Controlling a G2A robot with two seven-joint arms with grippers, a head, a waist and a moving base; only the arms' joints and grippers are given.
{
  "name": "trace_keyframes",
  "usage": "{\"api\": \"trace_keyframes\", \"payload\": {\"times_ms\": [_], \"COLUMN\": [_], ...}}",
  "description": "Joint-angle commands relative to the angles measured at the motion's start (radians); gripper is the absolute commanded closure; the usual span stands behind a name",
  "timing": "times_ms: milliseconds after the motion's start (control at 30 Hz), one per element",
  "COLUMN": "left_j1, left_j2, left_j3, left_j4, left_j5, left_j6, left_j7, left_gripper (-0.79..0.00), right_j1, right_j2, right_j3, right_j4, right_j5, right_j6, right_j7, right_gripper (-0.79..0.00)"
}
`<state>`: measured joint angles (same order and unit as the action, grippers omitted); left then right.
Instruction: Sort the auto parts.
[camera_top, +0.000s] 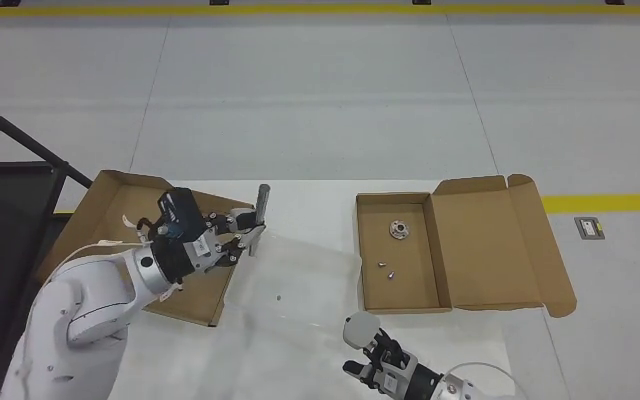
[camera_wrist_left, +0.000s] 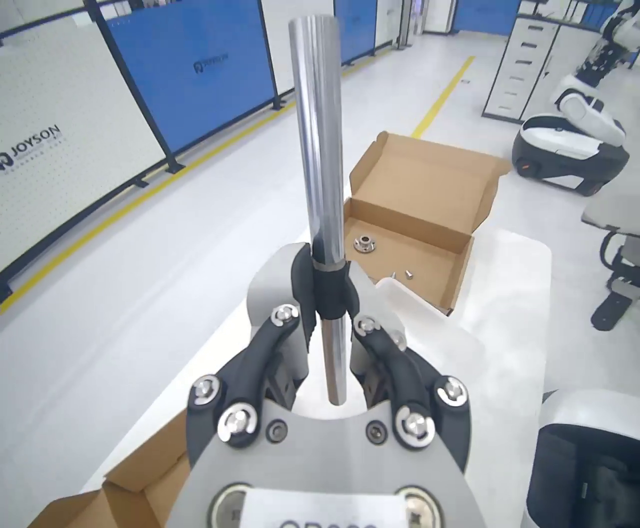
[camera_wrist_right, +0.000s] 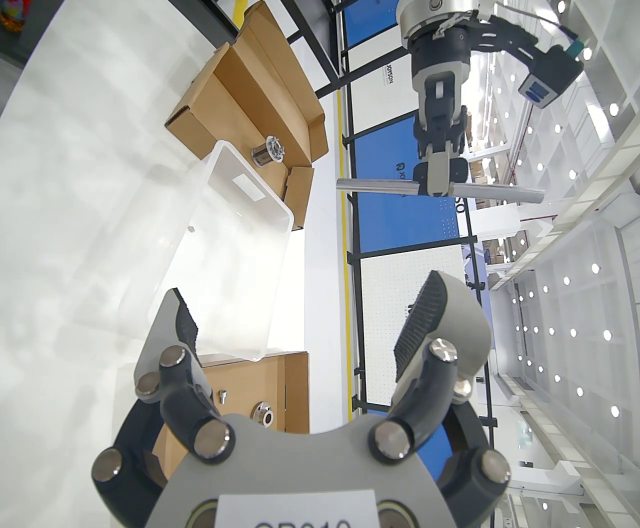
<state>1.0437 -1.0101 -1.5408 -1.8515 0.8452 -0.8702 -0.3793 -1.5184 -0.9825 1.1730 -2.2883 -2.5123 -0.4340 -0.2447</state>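
Top view: on a white table (camera_top: 300, 205), the left gripper (camera_top: 243, 232) is clamped on a metal rod (camera_top: 262, 200). It holds the rod in the air over the table's left half, between the left cardboard box (camera_top: 110, 200) at the left edge and a clear bin (camera_top: 310, 300) in the middle. The right cardboard box (camera_top: 410, 285), toward the right edge, holds a flange (camera_top: 398, 230) and two small screws (camera_top: 384, 266). The right gripper (camera_top: 360, 348) sits at the near edge.

Left wrist view: the left gripper (camera_wrist_left: 327, 280) pinches the metal rod (camera_wrist_left: 320, 150) between dark pads (camera_wrist_left: 300, 277). The rod sticks out on both sides of the grip. Beyond it lies the right cardboard box (camera_wrist_left: 425, 250) with the flange (camera_wrist_left: 364, 244) and screws (camera_wrist_left: 407, 273).

Right wrist view: the right gripper (camera_wrist_right: 305, 305) has its jaws wide apart and holds nothing. Past it are the clear bin (camera_wrist_right: 250, 187) and the left cardboard box (camera_wrist_right: 240, 100), which holds a hub-like part (camera_wrist_right: 272, 150). The left gripper (camera_wrist_right: 435, 175) holds the metal rod (camera_wrist_right: 380, 186) aloft.

The step appears to be carrying the rod to a container, though which one cannot be told. To do it well, the grip should be firm, since a smooth rod may slip or swing. The rod's ends must clear the box flaps and the bin rim. It is best laid flat and low before the gripper lets go, so it neither bounces nor rolls.
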Motion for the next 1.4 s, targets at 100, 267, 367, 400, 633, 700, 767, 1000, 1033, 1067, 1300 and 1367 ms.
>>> {"api": "trace_keyframes", "payload": {"times_ms": [100,267,367,400,633,700,767,1000,1033,1067,1300,1367], "left_j1": [0.031,0.111,0.168,0.181,0.183,0.161,0.145,0.151,0.153,0.146,-0.010,-0.057], "left_j2": [0.012,0.030,0.039,0.043,0.053,0.056,0.057,0.056,0.055,0.054,0.043,0.040], "left_j3": [-0.046,-0.149,-0.207,-0.221,-0.207,-0.190,-0.173,-0.170,-0.158,-0.145,-0.005,0.031], "left_j4": [0.003,-0.049,-0.068,-0.072,0.000,0.049,0.075,0.085,0.100,0.121,0.319,0.371], "left_j5": [0.049,0.086,0.070,0.065,0.022,-0.003,-0.012,-0.007,-0.005,-0.011,-0.033,-0.037], "left_j6": [0.007,0.094,0.131,0.135,0.245,0.234,0.216,0.236,0.250,0.269,0.367,0.381], "left_j7": [-0.043,-0.200,-0.297,-0.333,-0.503,-0.509,-0.507,-0.491,-0.479,-0.471,-0.501,-0.530], "left_gripper": [0.000,0.000,0.000,0.000,0.000,0.000,0.000,0.000,0.000,0.000,0.000,0.000], "right_j1": [0.000,0.000,0.000,0.000,0.000,0.000,0.000,0.000,0.000,0.000,0.000,0.000], "right_j2": [0.000,0.000,0.000,0.000,0.000,0.000,0.000,0.000,0.000,0.000,0.000,0.000], "right_j3": [0.000,0.000,0.000,0.000,0.000,0.000,0.000,0.000,0.000,0.000,0.000,0.000], "right_j4": [0.000,0.000,0.000,0.000,0.000,0.000,0.000,0.000,0.000,0.000,0.000,0.000], "right_j5": [0.000,0.000,0.000,0.000,0.000,0.000,0.000,0.000,0.000,0.000,0.000,0.000], "right_j6": [0.000,0.000,0.000,0.000,0.000,0.000,0.000,0.000,0.000,0.000,0.000,0.000], "right_j7": [0.000,0.000,0.000,0.000,0.000,0.000,0.000,0.000,0.000,0.000,0.000,0.000], "right_gripper": [-0.785,-0.785,-0.785,-0.785,-0.785,-0.785,-0.785,-0.785,-0.785,-0.785,-0.785,-0.785]}}
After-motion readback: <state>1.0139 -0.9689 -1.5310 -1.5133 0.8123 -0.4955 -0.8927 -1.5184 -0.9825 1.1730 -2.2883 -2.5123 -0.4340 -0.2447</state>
